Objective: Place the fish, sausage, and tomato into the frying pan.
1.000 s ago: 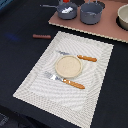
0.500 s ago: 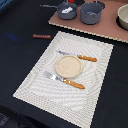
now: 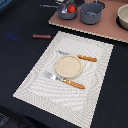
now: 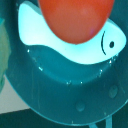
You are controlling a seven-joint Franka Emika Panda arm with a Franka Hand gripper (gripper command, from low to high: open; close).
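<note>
One tomato [image 4: 74, 19], one fish [image 4: 75, 42] in frying pan [image 4: 60, 90]; one sausage [image 3: 41, 36] outside.

Mock dining setup: placemat [image 3: 35, 82], plate [image 3: 68, 66], cutlery (toy-like) [image 3: 65, 80].

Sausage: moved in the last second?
No. The sausage lies on the dark table, off the placemat's far corner toward the exterior view's left, as in both earlier frames.
</note>
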